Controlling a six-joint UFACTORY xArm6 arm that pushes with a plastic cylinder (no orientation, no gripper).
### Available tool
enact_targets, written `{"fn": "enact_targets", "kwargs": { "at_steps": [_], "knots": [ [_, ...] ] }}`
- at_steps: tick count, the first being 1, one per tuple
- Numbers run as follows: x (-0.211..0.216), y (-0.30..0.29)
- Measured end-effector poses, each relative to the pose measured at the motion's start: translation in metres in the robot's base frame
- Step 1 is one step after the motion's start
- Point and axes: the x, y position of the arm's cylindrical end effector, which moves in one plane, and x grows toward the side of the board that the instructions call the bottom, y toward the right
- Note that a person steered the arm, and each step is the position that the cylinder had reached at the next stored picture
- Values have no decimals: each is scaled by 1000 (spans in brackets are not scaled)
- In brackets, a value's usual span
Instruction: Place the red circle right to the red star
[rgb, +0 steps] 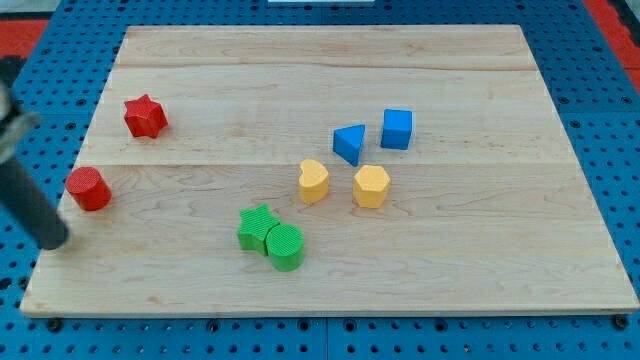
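The red circle lies near the board's left edge. The red star lies above it and a little to the right, towards the view's top. My tip is at the board's left edge, below and to the left of the red circle, a short gap away from it. The rod slants up to the view's left and is blurred.
A blue triangle and blue cube lie right of centre. A yellow heart and yellow hexagon lie below them. A green star touches a green circle lower centre. The wooden board sits on a blue pegboard.
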Motion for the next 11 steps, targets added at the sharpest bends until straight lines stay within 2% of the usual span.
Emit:
{"fn": "enact_targets", "kwargs": {
  "at_steps": [2, 3, 4, 6, 7, 8, 9, 11],
  "knots": [
    [-31, 16],
    [-77, 28],
    [-95, 53],
    [-80, 56],
    [-107, 109],
    [-137, 101],
    [-128, 123],
    [-128, 132]
  ]
}}
